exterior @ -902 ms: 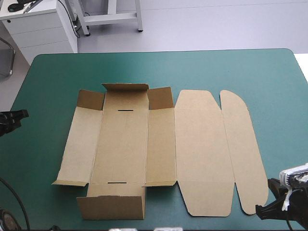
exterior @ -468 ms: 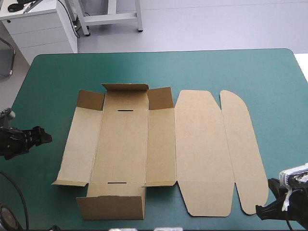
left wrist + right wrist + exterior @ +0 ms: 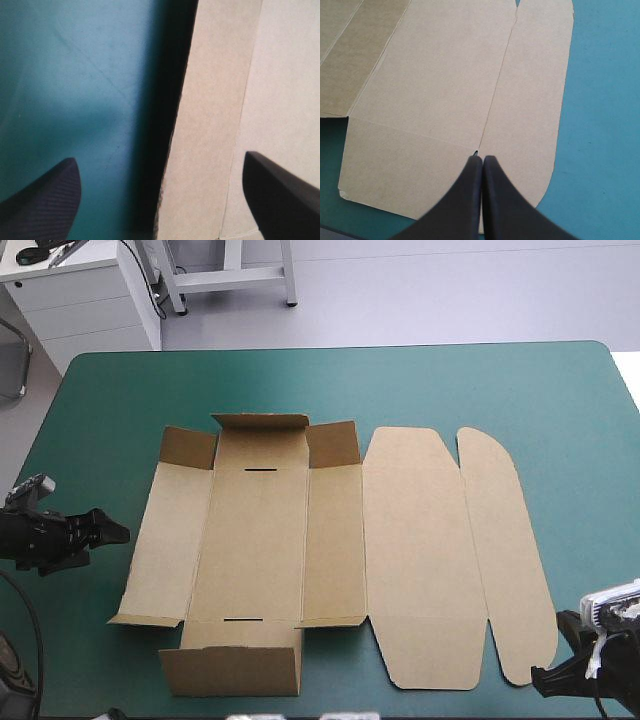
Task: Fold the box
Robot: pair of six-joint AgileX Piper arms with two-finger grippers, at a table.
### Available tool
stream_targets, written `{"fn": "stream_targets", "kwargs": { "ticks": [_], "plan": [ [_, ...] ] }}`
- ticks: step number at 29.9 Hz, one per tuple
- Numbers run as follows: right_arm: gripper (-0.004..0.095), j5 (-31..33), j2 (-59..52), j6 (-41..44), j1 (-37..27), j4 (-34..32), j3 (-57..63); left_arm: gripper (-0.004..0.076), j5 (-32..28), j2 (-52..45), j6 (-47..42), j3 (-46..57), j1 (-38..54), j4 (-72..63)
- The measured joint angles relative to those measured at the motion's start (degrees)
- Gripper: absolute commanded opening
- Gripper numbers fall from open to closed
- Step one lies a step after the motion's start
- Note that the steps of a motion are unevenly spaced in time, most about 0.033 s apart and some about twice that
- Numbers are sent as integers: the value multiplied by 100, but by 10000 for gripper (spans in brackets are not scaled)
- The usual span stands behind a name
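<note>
Flat surface (image 3: 520,400) under a teal-green cover (image 3: 90,420), rounded at the far corners. Lying directly on it: brown box (image 3: 255,540), a cut sheet opened out, long creases running from near edge to far. Left part with short end walls (image 3: 232,670) raised at near and far ends and small corner tabs (image 3: 333,443) upright; outermost side panel (image 3: 165,540) lifted slightly at its free edge, shadow beneath. Right part, lid panel (image 3: 420,560) and rounded outer strip (image 3: 505,560), flat against the cover. Cover showing on all sides of the sheet.
</note>
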Motion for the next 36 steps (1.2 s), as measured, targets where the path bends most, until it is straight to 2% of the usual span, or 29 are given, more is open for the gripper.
{"fn": "stream_targets", "kwargs": {
  "ticks": [22, 36],
  "plan": [
    [-20, 0, 0, -6, 0, 5, 0, 624, -21, 432, 375, 259, -967, 141],
    [-20, 0, 0, -6, 0, 5, 0, 564, -49, 432, 495, 659, -1520, -256]
  ]
}}
